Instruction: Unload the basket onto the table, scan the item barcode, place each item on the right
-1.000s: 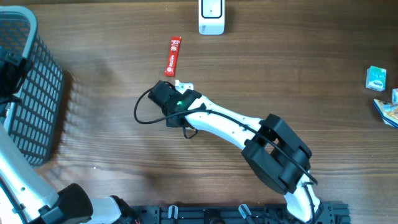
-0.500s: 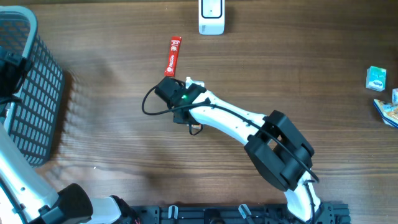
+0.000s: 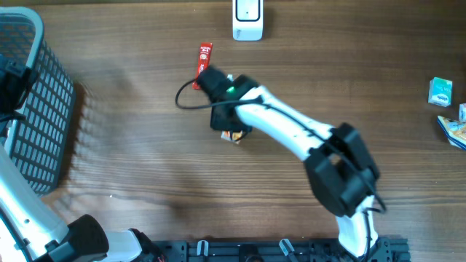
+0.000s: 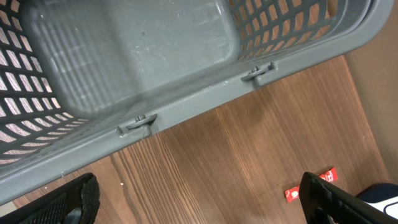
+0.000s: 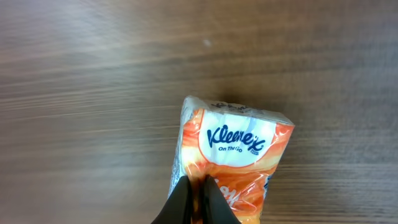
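Right arm point(image 3: 284, 127) stretches diagonally across the table point(image 3: 145, 145), fingers point(image 5: 216, 204) pinching the Kleenex pack point(image 5: 233, 146); left fingers point(image 4: 68, 202) spread wide.

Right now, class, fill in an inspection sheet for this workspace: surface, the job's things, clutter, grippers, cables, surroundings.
Surface: wooden table, brown grain.
Job's things: Kleenex pack, orange and white, held in a grip; white scanner at the far edge.
Clutter: red sachet partly under the right arm; teal box and another packet at the right edge.
Grippers: right gripper shut on the Kleenex pack; left gripper open, above the table beside the basket.
Cables: black cable looping off the right wrist.
Surroundings: grey mesh basket on the left; nothing else seen.
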Controlling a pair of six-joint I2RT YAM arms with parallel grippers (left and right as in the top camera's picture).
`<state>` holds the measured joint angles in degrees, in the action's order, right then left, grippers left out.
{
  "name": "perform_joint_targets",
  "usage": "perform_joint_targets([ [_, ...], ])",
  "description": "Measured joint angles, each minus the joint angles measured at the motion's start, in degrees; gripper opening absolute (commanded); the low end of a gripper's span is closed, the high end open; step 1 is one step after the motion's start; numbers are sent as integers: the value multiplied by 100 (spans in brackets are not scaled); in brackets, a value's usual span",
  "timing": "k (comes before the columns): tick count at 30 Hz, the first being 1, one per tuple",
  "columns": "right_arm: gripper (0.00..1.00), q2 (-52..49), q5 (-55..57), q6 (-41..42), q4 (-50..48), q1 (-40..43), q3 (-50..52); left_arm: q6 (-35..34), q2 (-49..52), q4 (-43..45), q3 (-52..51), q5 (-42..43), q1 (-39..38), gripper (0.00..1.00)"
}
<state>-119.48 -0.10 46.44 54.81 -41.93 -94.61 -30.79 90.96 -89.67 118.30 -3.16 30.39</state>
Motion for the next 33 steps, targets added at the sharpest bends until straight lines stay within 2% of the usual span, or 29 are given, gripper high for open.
perform_joint_targets([
  [4,4,485,-1154,-800,-42,647,-31,0,0,0,0,0,0,100],
  [9,4,699,-3283,-1899,-507,1526,142,0,0,0,0,0,0,100],
  [11,4,710,-4321,-2234,-1102,1810,640,0,0,-2,0,0,0,100],
  [12,4,710,-4481,-2323,-1213,1843,715,0,0,-2,0,0,0,100],
  [13,4,697,-5265,-2371,-1659,2011,1272,0,0,0,0,0,0,100],
  [16,4,697,-6078,-2269,-2509,2149,2013,0,0,-2,0,-2,0,100],
  [20,6,697,-6572,-2074,-2804,2288,2656,0,0,-7,0,0,0,100],
  [24,6,697,-6607,-1908,-2863,2389,3136,0,0,-9,0,0,0,100],
  [25,7,697,-6502,-1773,-3029,2400,3569,0,0,-7,0,0,0,100],
  [28,17,688,-6483,-1606,-3366,2439,3871,0,0,-7,0,-2,0,100],
  [31,20,645,-6437,-1458,-3375,2632,4103,0,0,-11,0,0,0,100],
  [33,29,584,-6245,-1423,-3189,2839,4177,0,0,-11,0,-2,0,100],
])
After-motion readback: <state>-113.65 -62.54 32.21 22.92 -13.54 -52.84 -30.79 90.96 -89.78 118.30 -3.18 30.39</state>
